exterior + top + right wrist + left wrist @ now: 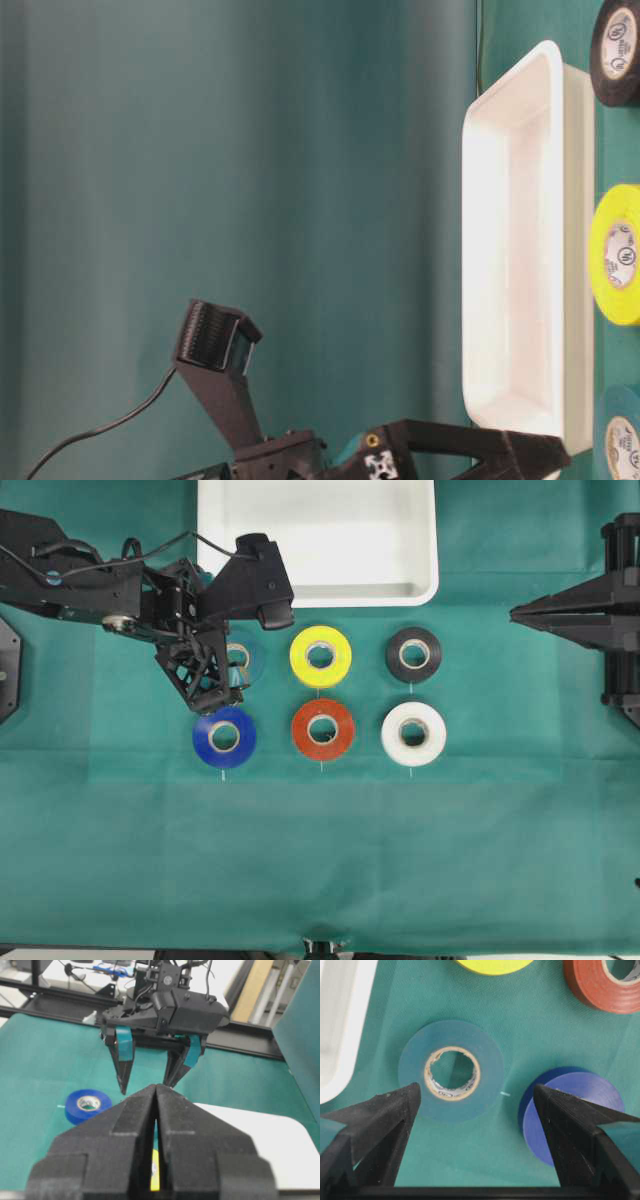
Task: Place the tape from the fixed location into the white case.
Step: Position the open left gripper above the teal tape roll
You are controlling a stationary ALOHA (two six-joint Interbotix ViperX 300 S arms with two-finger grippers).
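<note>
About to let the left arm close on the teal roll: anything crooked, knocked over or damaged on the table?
Nothing stands out. All six rolls lie flat in two tidy rows, the tape included, between the left gripper's open jaws. The white case sits square above them. The tape's cardboard core has a slightly ragged inner edge, nothing more.

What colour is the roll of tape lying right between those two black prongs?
Teal, with a pale cardboard core: the tape shows best in the left wrist view.
</note>
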